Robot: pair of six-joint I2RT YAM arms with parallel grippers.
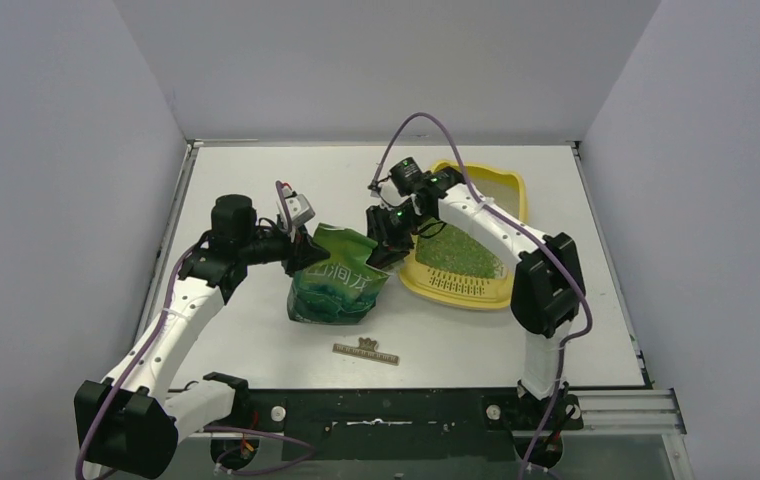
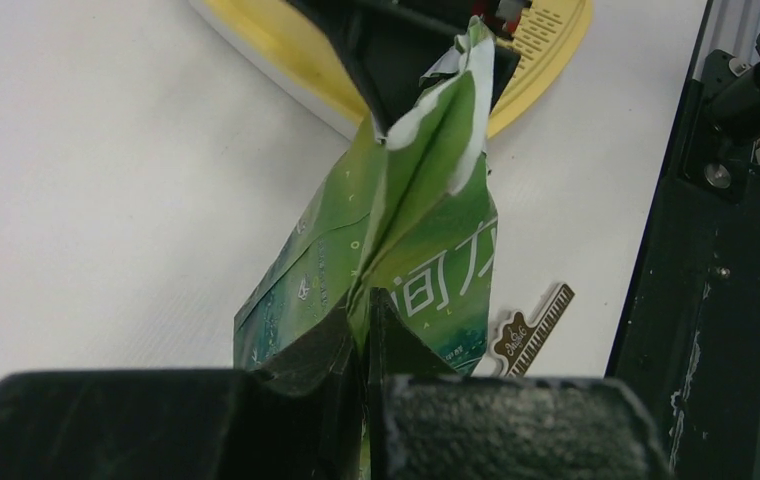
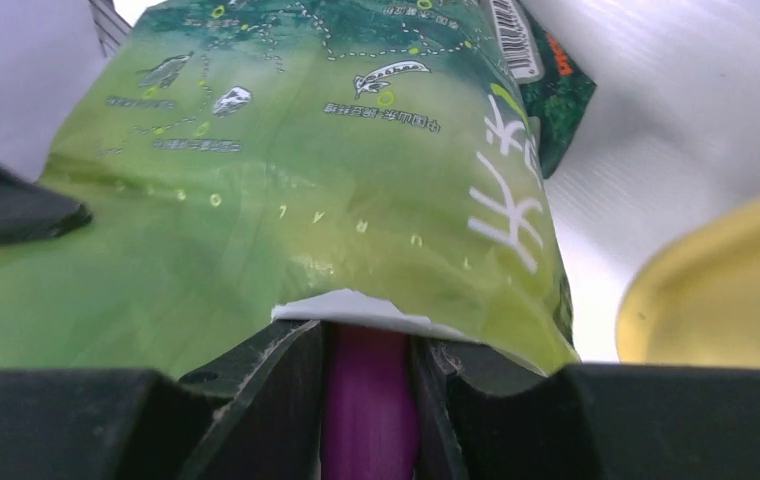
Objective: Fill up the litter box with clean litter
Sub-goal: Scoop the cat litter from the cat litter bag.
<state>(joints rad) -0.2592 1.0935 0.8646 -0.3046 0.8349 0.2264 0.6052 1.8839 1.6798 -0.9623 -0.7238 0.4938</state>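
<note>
The pale yellow litter box (image 1: 514, 200) lies right of centre with a layer of light-green clean litter (image 1: 461, 255) in it. To its left a glossy green bag (image 1: 336, 285) stands on the table. My left gripper (image 1: 304, 252) is shut on the bag's upper left edge, and in the left wrist view its fingertips (image 2: 368, 322) pinch the folded bag (image 2: 411, 220). My right gripper (image 1: 388, 243) is at the bag's mouth, shut on a magenta scoop handle (image 3: 368, 400). The scoop's head is hidden inside the bag (image 3: 286, 200).
A small brown piano-patterned strip (image 1: 366, 350) lies on the table in front of the bag, also seen as the strip (image 2: 531, 330) in the left wrist view. The litter box rim (image 3: 726, 300) sits just right of the right gripper. Grey walls enclose the table.
</note>
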